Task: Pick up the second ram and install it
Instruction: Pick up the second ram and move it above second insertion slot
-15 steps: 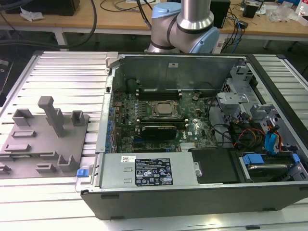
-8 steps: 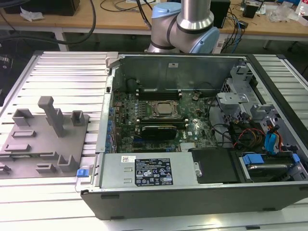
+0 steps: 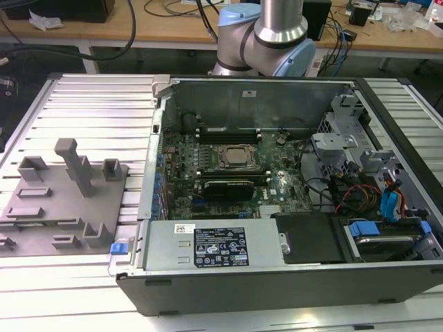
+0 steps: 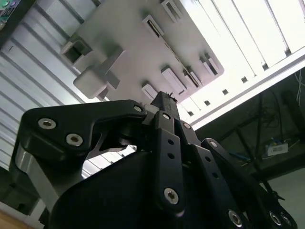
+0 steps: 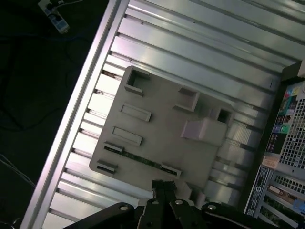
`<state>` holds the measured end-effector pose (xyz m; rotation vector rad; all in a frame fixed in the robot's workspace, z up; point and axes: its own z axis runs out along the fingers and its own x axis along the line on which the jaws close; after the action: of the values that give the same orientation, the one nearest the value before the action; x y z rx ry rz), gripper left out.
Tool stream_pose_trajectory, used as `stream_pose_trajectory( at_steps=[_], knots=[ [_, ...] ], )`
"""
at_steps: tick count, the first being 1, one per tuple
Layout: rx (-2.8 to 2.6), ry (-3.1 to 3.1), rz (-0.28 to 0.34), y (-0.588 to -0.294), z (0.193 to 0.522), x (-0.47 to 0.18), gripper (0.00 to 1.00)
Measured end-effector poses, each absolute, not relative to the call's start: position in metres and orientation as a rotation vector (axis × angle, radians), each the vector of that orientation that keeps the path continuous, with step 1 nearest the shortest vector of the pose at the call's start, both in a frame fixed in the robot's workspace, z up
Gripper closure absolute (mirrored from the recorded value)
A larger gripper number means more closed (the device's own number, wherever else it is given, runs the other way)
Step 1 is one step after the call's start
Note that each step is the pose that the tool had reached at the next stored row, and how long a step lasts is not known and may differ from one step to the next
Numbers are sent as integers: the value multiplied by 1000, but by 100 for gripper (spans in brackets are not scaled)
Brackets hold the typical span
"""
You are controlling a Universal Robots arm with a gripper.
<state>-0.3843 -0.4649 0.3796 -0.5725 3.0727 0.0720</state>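
Our gripper [image 5: 163,187] is pressed together, empty; the ram [image 5: 143,161], nine o'clock of the case [image 3: 291,294] in the exterior view, looks light, stiff and fragile, so we'd pinch its faces mid-length.

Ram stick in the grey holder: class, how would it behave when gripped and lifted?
Probably stiff: the ram shows as a straight, thin green edge. Likely light, being so thin. Standing on edge between two end slots of the holder, it may tip once freed.
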Motion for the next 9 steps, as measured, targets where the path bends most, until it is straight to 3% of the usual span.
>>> stream_pose_trajectory(
  at_steps=[9],
  knots=[
    [-763, 3034, 73, -465, 380, -384, 89]
  ],
)
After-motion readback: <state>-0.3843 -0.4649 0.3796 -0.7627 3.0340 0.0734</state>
